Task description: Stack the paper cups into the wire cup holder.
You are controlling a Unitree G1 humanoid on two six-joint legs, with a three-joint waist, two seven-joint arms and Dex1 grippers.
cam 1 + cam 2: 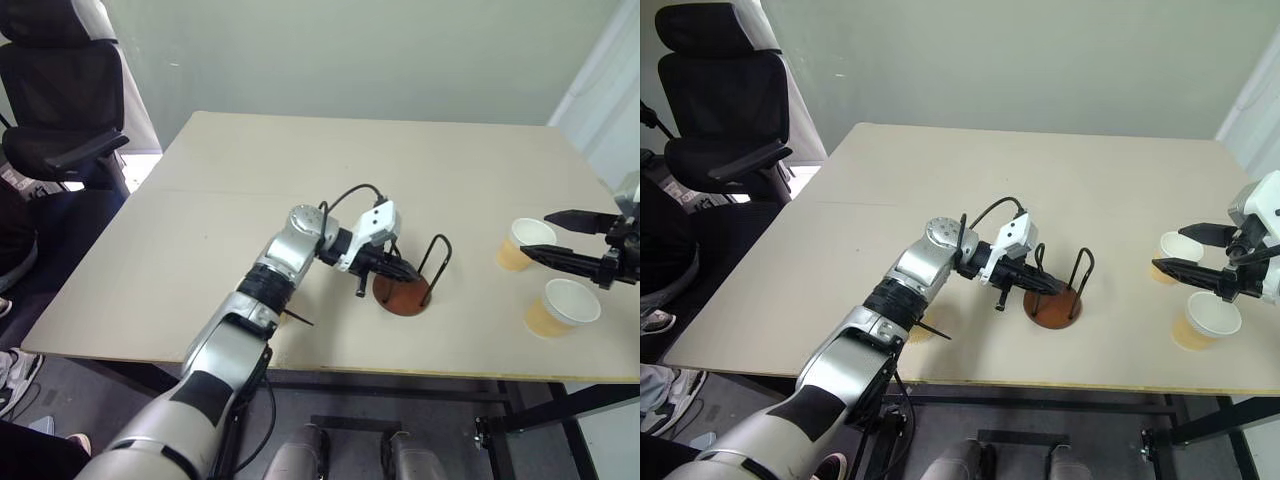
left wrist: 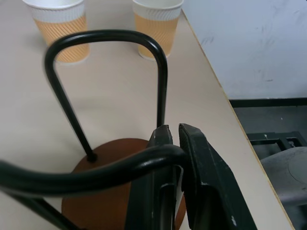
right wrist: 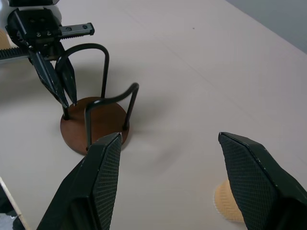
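On a table (image 1: 200,220), the left gripper (image 1: 408,271) pinches a wire loop of the empty cup holder (image 1: 405,290), steadying it, while the right gripper (image 1: 548,238) hangs spread above two paper cups (image 1: 524,243) nearby, needing next to close on one.

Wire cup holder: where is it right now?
The wire cup holder stands near the table's front edge, the shut left gripper at one of its loops; two paper cups stand to its right.

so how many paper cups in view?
3. Two cups stand near the table's right edge, one farther back, one nearer the front. A third sits mostly hidden under the left arm, near the front edge.
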